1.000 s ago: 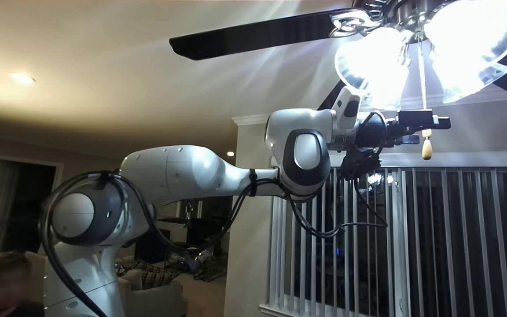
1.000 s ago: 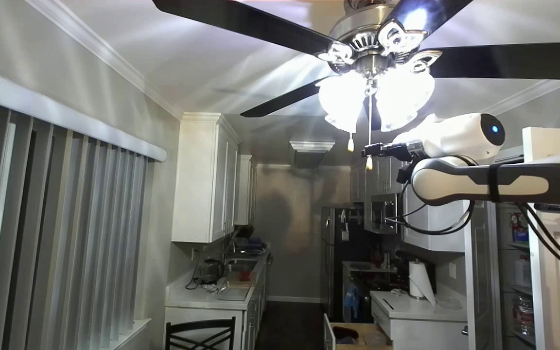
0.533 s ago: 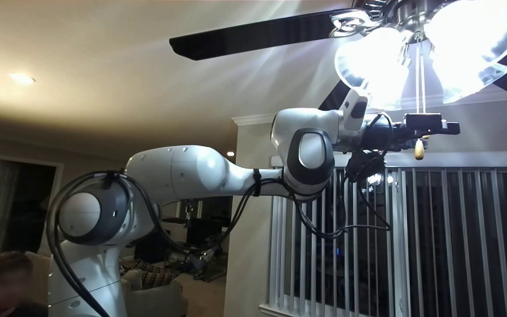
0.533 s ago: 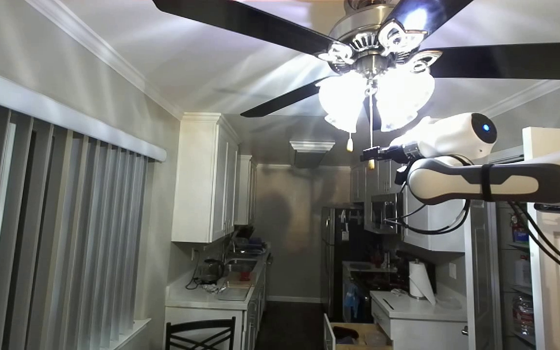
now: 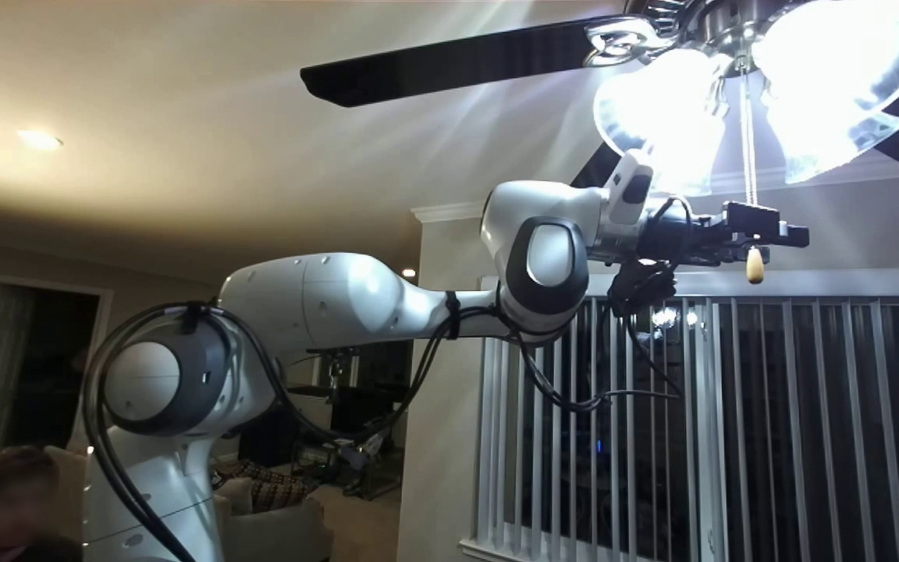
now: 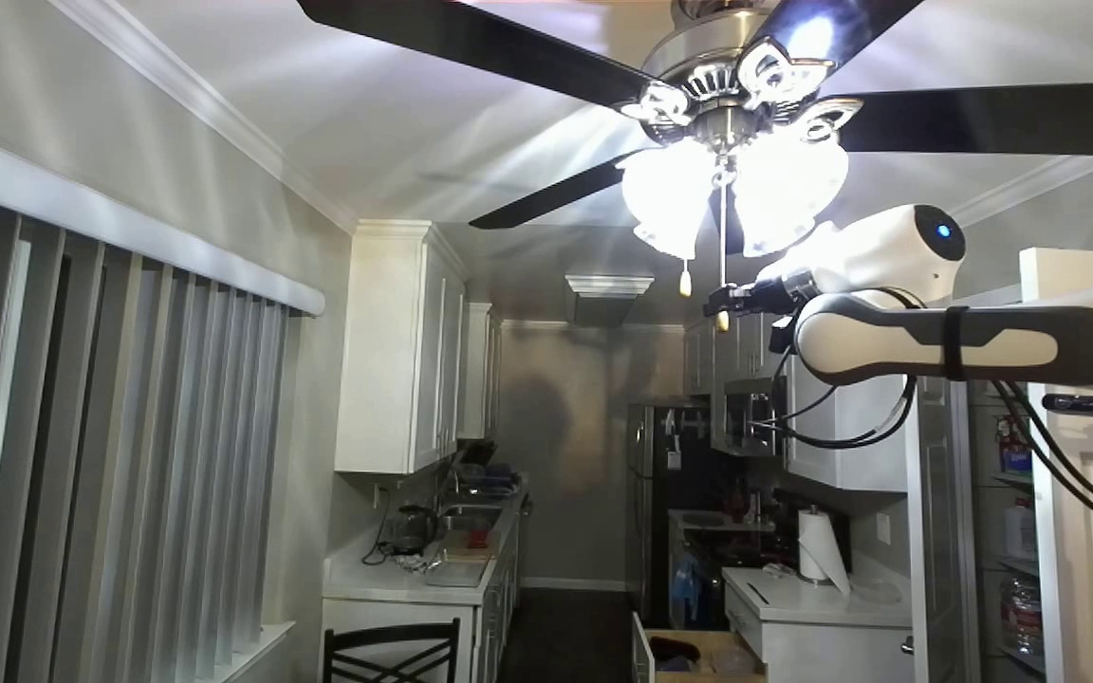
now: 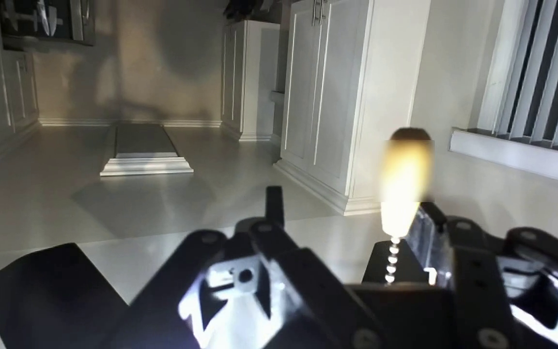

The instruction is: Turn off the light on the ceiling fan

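Pull knob (image 7: 405, 184) blurred in wrist view; ceiling fan (image 6: 713, 59) cut off in both exterior views

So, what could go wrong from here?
In the wrist view the gripper looks open, with the chain of one knob off-centre between its jaws, so closing might miss it or let it slip. A second knob hangs nearby, so this chain could perhaps work the fan, not the light. In an exterior view the arm overlaps a shade; I can't tell the gap, but raising the arm might knock it.
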You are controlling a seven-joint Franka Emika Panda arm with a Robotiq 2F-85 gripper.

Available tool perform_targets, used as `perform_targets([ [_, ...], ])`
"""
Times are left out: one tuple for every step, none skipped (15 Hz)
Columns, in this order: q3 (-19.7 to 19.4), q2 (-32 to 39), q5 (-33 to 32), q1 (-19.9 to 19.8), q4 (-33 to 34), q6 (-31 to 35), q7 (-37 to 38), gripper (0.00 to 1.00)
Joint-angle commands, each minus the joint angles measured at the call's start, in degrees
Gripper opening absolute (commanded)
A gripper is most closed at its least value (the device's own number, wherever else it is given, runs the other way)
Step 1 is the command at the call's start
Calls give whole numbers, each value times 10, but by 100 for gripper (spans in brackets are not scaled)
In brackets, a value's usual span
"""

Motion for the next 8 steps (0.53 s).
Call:
perform_targets([
  [-11,9,10,24,16,-16,-24,34],
  [-12,9,8,27,15,-16,-24,26],
  [-14,9,8,29,14,-16,-24,20],
  [-16,7,8,33,13,-17,-24,13],
  [-18,7,8,36,13,-17,-25,7],
  [-21,5,9,39,12,-16,-25,2],
  [-24,5,9,42,11,-17,-26,2],
  [-27,4,9,44,11,-16,-26,0],
])
